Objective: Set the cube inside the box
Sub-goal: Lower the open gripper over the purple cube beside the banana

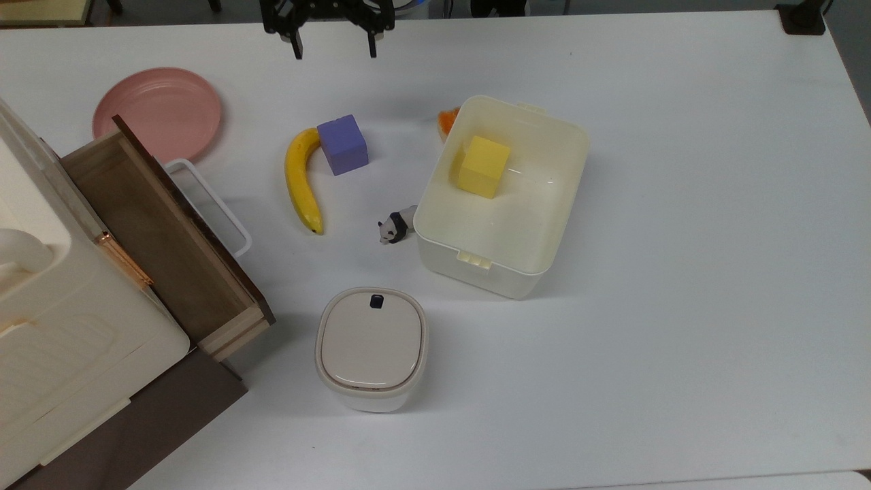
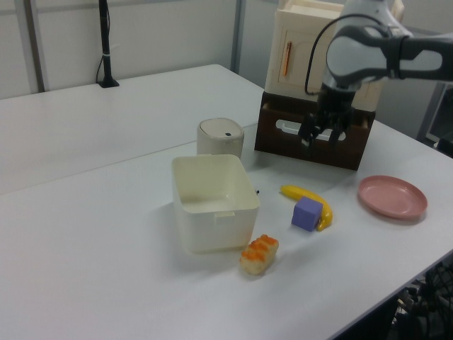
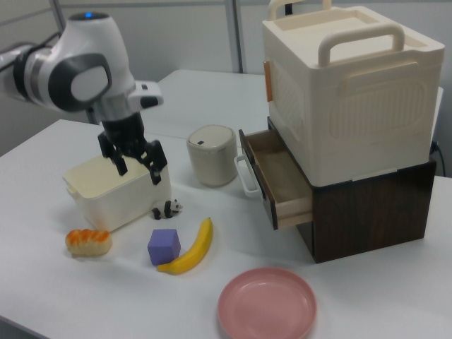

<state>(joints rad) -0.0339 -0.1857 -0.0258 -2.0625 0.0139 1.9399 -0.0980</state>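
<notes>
Right, the gripper is hanging in the air with its two fingers spread wide and nothing between them, well above the table and not yet over its target. The cube is sitting on the white surface, touching the banana on the top view's left side, and well apart from the box, which is already holding a yellow cube.

To my eye the approach is the step in hand. Doing it well is going to mean coming straight down over the purple block and turning the wrist so the fingers are closing on the two faces that are free of the banana, otherwise one finger is likely landing on the fruit and shoving everything sideways. The little panda figure beside the box wall is worth steering clear of on the carry across
</notes>
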